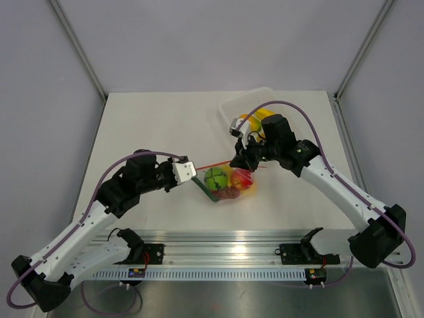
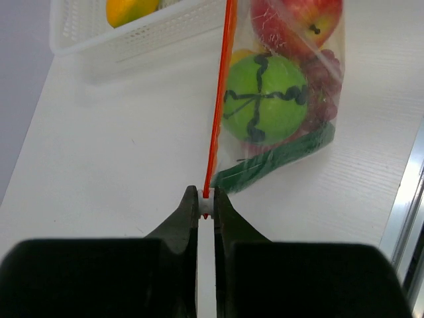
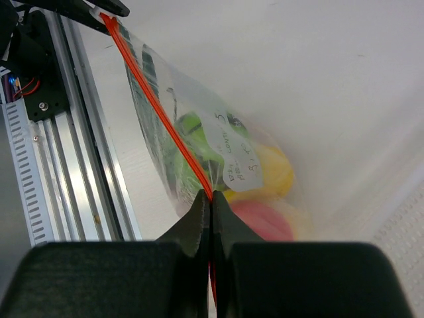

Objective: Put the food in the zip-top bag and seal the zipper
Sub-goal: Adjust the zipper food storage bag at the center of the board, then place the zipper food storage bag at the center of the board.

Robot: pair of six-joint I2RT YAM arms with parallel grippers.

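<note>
The clear zip-top bag [image 1: 228, 184] hangs by its zipper over the table's middle, holding a green round fruit [image 2: 264, 98], a red fruit [image 2: 298, 20], green stalks [image 2: 278, 159] and a yellow piece [image 3: 275, 172]. Its orange-red zipper [image 2: 222, 86] runs taut between my two grippers. My left gripper [image 2: 206, 202] is shut on the small white slider at the zipper's near end. My right gripper [image 3: 211, 199] is shut on the zipper [image 3: 159, 112] farther along, over the bag [image 3: 218, 152]. In the top view, the left gripper [image 1: 192, 173] is at the bag's left and the right gripper [image 1: 238, 159] at its upper right.
A translucent white tray [image 1: 228, 109] stands behind the bag at the back right with yellow food [image 1: 255, 119] in it; it also shows in the left wrist view [image 2: 132, 36]. The metal rail [image 1: 218, 242] runs along the table's near edge.
</note>
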